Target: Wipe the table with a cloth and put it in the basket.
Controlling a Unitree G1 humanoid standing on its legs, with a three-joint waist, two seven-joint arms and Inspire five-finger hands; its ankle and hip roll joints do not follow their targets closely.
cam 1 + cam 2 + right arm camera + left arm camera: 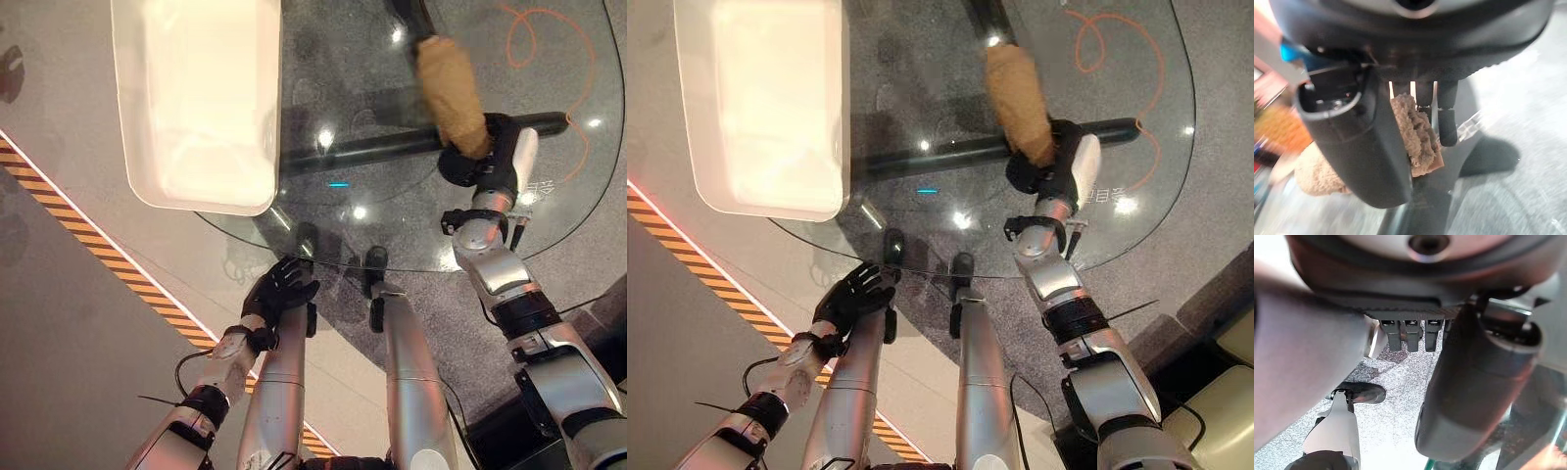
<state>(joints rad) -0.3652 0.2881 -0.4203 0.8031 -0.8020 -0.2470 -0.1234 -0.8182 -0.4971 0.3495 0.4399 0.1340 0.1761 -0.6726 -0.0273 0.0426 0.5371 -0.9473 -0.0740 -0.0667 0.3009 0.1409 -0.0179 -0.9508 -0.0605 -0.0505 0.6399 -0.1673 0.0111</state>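
While clamped on the tan cloth (pixel 451 88) atop the glass table (pixel 392 196) — right hand (pixel 482 162); left hand (pixel 279 289) relaxed, low.

My two head cameras look almost straight down from above, side by side, so they share nearly everything: the glass table (pixel 411 225), the white basket (pixel 196 108) up around 11 o'clock, and the tan cloth (pixel 1019 93) near 1 o'clock. The right eye just sits everything a bit further left. My left wrist camera is jammed right up against the left hand (pixel 1476 396), facing the speckled floor (pixel 1396 396). The right wrist one looks along the right hand (pixel 1359 147), super close, cloth right there.
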